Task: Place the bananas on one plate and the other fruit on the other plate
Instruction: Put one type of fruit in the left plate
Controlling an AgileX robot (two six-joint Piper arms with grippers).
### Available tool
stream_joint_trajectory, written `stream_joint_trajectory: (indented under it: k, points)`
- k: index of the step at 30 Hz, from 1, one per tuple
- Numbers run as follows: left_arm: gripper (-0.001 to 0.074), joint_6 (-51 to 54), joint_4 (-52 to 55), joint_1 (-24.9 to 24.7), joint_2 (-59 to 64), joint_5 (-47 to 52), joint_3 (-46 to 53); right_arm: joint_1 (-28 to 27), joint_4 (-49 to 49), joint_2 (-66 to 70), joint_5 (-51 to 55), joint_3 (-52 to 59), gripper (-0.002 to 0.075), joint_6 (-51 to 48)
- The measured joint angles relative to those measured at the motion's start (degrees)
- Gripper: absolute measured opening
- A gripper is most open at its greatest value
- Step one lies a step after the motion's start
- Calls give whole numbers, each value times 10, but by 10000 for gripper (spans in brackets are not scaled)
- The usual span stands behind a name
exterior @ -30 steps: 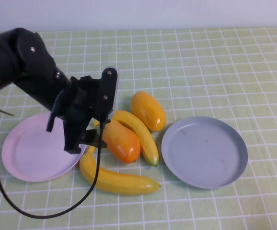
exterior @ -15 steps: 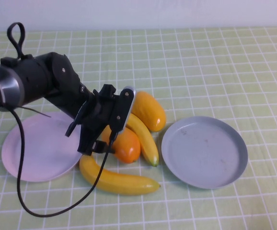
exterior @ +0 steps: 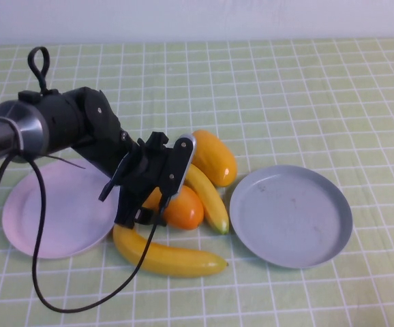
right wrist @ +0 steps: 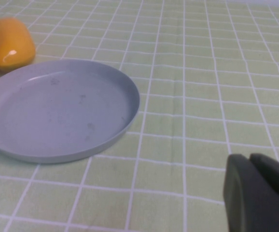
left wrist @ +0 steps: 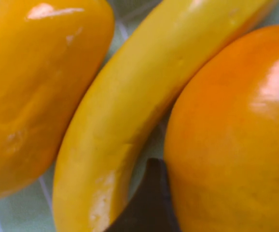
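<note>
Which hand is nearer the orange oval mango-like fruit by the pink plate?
Left. The left hand is open right over that fruit; the right hand, shut, sits beyond the grey-blue plate.

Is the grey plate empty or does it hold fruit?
Empty. The grey plate shows a bare surface in the high view; bananas and mangoes lie on the cloth beside it.

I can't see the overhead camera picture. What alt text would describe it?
The left pincer, open, reaches down over an orange mango lying among two bananas and another mango, between an empty pink plate and an empty grey plate.

Grey-blue plate (exterior: 291,216) – pink plate (exterior: 54,211)
</note>
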Motion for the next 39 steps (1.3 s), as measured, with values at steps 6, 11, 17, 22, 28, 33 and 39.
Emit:
stream_joint_trajectory:
  k: [6,11,17,22,28,33,39]
  points:
    - [542,-28,-24,0,-35,22,0,0,0,0,0,0,-15,0]
    - [542,-236,-13,-1,-95,41,0,0,0,0,0,0,-15,0]
    - [542,-690,125,2,-131,38,0,0,0,0,0,0,-16,0]
    - [542,-883,248,36,-130,86,2,0,0,0,0,0,-15,0]
    - [542,-926,246,104,-124,92,20,0,0,0,-1,0,-15,0]
    - [542,-932,246,139,-101,78,30,0,0,0,-1,0,-15,0]
    - [547,-936,262,144,-78,57,30,0,0,0,-1,0,-15,0]
